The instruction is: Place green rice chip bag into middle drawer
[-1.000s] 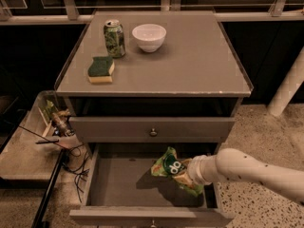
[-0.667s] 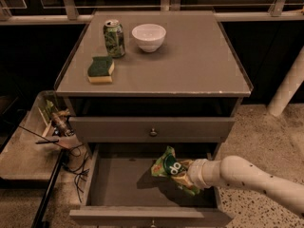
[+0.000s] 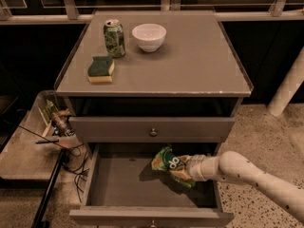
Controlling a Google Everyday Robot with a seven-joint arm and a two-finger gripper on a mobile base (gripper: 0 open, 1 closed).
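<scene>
Camera view: 1 bag [image 3: 169, 162] in tool [image 3: 186, 171]

The arm [image 3: 256, 177] has sunk lower (its gripper [image 3: 186, 170] at the open drawer [image 3: 123, 184])

I count one green soda can [image 3: 114, 37], one white round bowl [image 3: 149, 36], one green-topped yellow sponge [image 3: 101, 69], one crinkly light-green foil bag [image 3: 166, 162], and two grey drawers: a shut drawer [image 3: 152, 128] and an open drawer [image 3: 121, 184]. One white gripper [image 3: 189, 169] is at the bag, above the open drawer.
</scene>
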